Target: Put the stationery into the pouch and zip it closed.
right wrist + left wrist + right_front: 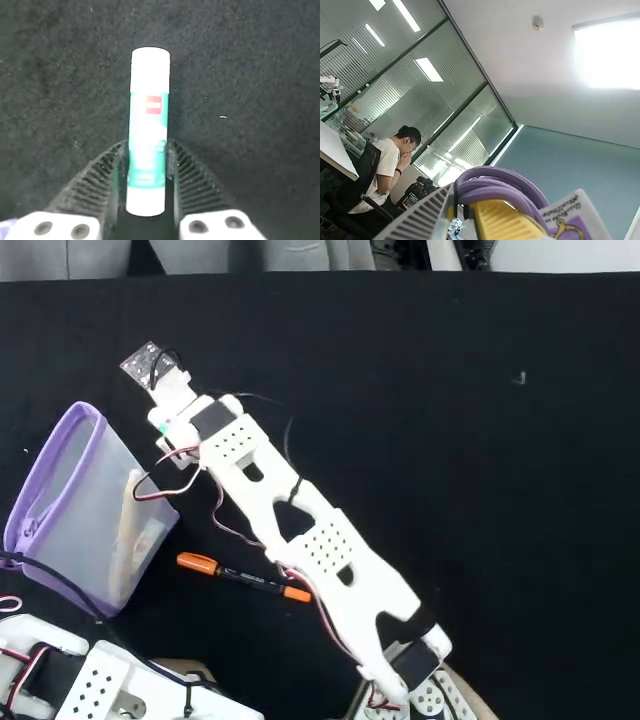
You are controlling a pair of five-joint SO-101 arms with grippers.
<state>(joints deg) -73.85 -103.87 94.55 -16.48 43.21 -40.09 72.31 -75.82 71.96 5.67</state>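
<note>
**Glue stick clamped in the right claw, beside the pouch**

The right claw (146,146) is clenched on a white and green glue stick (149,115), with a ribbed finger pressed to each side. It is over the black surface (450,390), just beyond the purple pouch (85,510). The left claw (461,212) grips the pouch's zip rim, and the pouch stands upright. An orange pen (245,578) lies just beside the pouch

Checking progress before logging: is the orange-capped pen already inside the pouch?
No, the orange-capped pen lies on the black table beside the pouch, outside it.
</note>
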